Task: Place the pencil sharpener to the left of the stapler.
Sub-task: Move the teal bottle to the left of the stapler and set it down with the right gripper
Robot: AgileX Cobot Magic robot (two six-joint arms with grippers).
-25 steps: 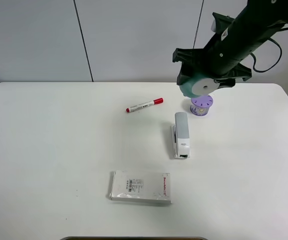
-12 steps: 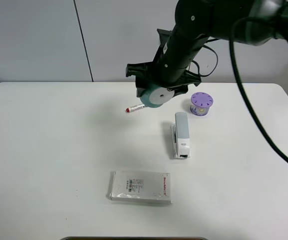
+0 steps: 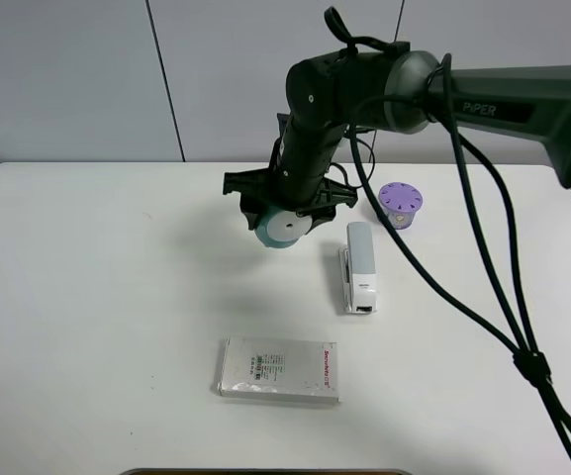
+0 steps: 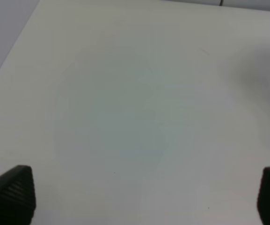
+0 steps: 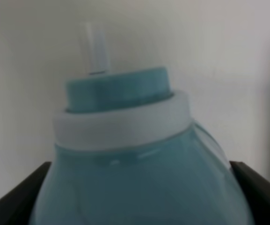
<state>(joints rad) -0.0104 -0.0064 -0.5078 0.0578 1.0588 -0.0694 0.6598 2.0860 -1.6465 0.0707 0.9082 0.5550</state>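
Note:
The teal pencil sharpener [image 3: 277, 228] with its white round face hangs above the table, held by my right gripper [image 3: 287, 201], which is shut on it. In the right wrist view the teal body [image 5: 139, 164] fills the frame between the dark fingers [image 5: 18, 192]. The pale grey-and-white stapler [image 3: 359, 267] lies on the table just right of and below the sharpener. My left gripper [image 4: 139, 197] is open over bare table, only its two fingertips [image 4: 13, 192] showing; it is out of the exterior view.
A purple round disc [image 3: 401, 204] stands behind the stapler to the right. A flat white packet [image 3: 279, 370] lies toward the table's front edge. The right arm [image 3: 483, 99] and its cables reach across from the right. The red-capped marker is hidden behind the gripper.
My right gripper has carried the sharpener leftward and down, from above the purple disc to a spot left of the stapler's far end, now covering the marker.

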